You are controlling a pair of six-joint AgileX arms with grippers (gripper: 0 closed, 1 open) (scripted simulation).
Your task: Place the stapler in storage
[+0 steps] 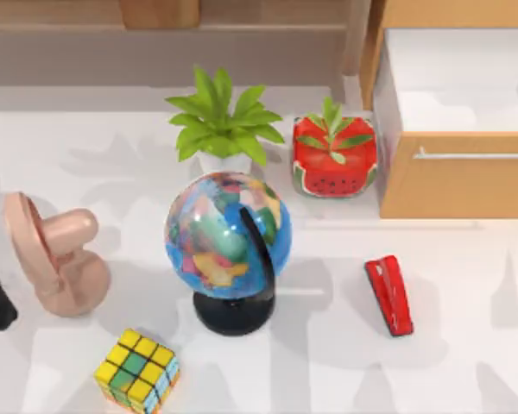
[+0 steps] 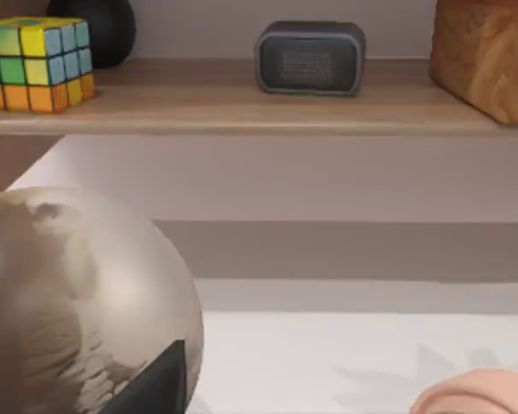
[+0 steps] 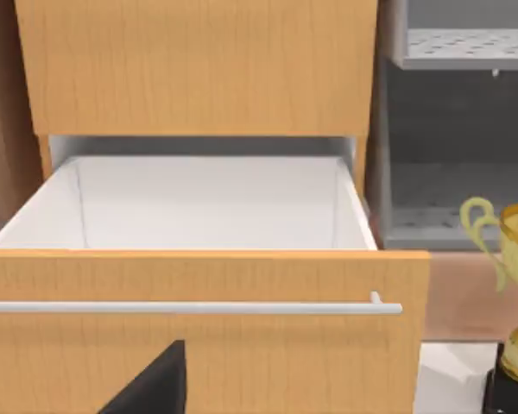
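On the white tabletop (image 1: pixel 466 362), right of centre in the top view, the small glossy red wedge-shaped stapler (image 1: pixel 389 295) lies flat, free of any fingers, just below the open light wooden drawer box with white interior and thin silver bar handle (image 1: pixel 457 177), (image 3: pixel 198 285). Left arm's dark mass sits at the far left edge, right arm faces the drawer front; cannot tell finger state for either. Near the stapler: multicoloured globe on black base (image 1: pixel 229 237), red watermelon-patterned plant pot (image 1: pixel 334 159), green leafy plant (image 1: pixel 220 121), pink rounded sculpture (image 1: pixel 56 254), colourful puzzle cube (image 1: pixel 138 369).
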